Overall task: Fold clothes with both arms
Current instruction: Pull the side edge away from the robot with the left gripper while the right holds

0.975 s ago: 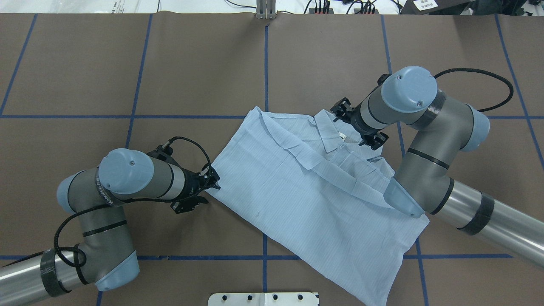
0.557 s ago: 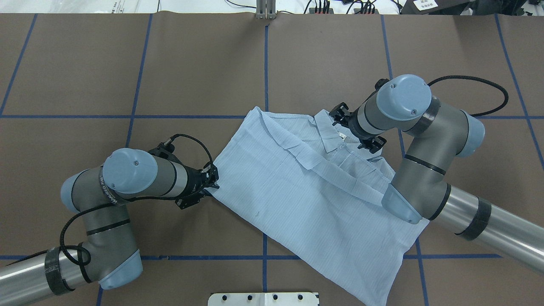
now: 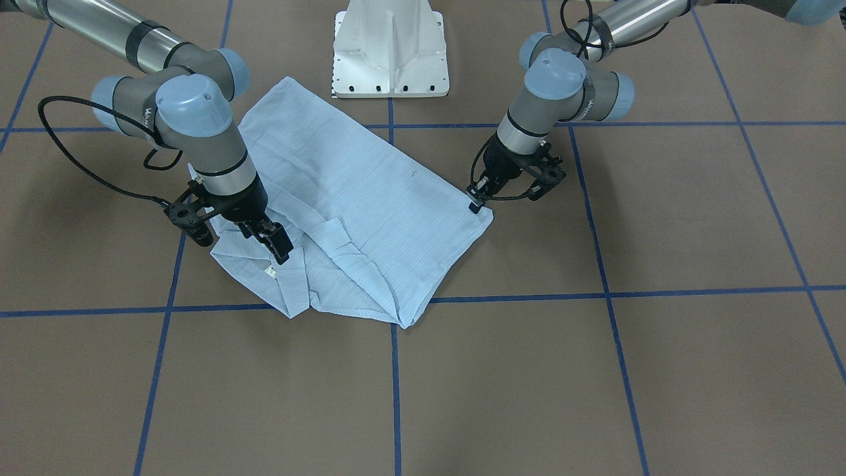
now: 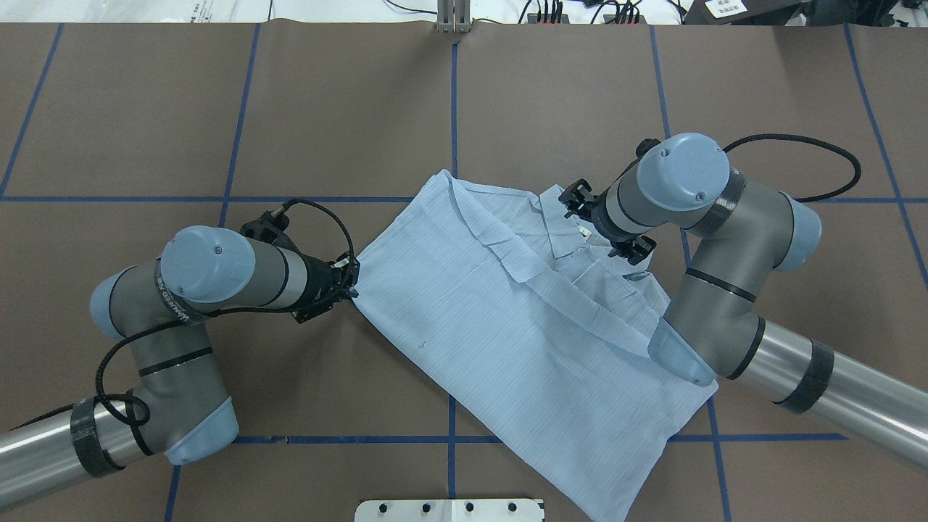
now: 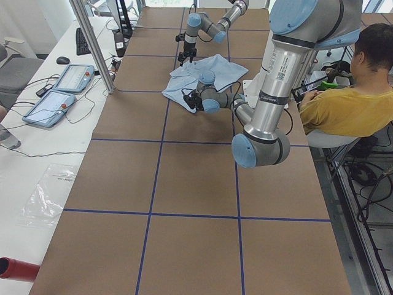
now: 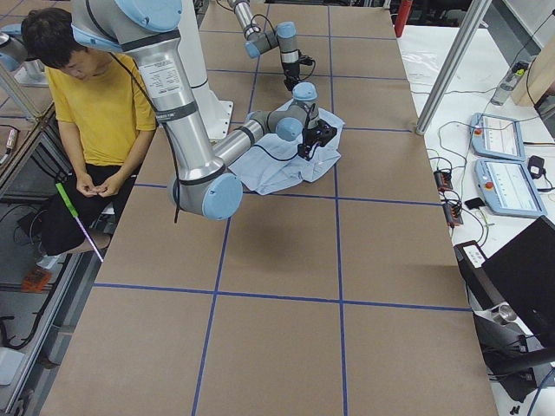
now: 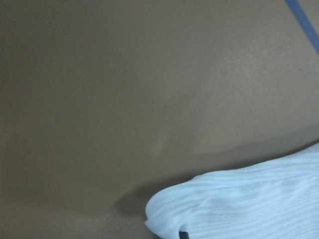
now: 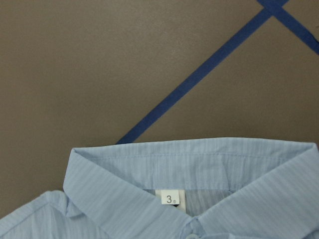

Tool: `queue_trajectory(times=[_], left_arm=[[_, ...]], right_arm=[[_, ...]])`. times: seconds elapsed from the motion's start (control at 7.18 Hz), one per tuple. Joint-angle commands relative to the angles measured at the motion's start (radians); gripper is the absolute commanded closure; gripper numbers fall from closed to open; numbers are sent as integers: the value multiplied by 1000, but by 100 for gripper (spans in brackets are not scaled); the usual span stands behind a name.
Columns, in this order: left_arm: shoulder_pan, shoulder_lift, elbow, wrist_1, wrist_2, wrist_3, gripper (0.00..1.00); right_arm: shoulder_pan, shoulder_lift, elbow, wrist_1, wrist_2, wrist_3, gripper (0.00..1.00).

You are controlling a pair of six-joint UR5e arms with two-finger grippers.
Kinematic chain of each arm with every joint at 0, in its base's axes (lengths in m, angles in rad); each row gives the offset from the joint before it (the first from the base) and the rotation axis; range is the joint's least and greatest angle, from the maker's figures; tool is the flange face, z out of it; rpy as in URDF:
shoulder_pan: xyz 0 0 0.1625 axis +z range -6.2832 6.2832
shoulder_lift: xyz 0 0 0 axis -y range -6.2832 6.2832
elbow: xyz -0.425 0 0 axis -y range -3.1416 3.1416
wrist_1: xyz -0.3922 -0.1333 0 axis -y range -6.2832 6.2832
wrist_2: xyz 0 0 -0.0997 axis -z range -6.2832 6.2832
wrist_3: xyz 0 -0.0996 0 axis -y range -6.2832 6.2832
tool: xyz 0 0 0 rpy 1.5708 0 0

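The light blue shirt (image 4: 507, 319) lies flat and slantwise in the middle of the brown table (image 4: 326, 109), over the crossing of the blue tape lines (image 4: 453, 109); its collar (image 8: 199, 159) is at the far side from the robot, and its lower end reaches near the white pedestal base (image 3: 391, 53). One part of the cloth is folded over the body, which makes a long diagonal edge with some wrinkles.

The left gripper (image 3: 474, 203) is low at the left corner of the shirt, and its fingers are narrow and closed on this corner; in the left wrist view the corner is rounded and throws a shadow on the table.

The right gripper (image 3: 272, 243) is over the shirt just beside the collar, on the right side; in the front view its fingers seem to stand apart, and no cloth is seen between them. The right wrist view looks down at the collar, which lies open and flat; the small white neck label (image 8: 170, 198) carries the number 3, and a tape line runs on the table behind it.

A person (image 5: 350, 98) in a yellow top sits behind the robot.
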Motion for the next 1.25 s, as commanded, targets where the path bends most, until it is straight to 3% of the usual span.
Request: queue_trajectory(times=[0.0,0.28,0.42,0.84,1.11], left_arm=[[-100,-98,125,-10,25,143,100],[-200,-189,300,-85,23,267,100],[-202,-232,415,-219,25,265,100],[-243,-334,538,-277,28,274,100],[-256,-443,768,-428,61,325,100]], right_arm=[[-6,1,0,0,-5,1,0],[-5,-1,0,0,-5,-2,0],[3,-2,0,0,-6,-16,0],[32,-5,-3,-2,-5,-54,0],[38,-10,-6,-5,-3,-70,0]])
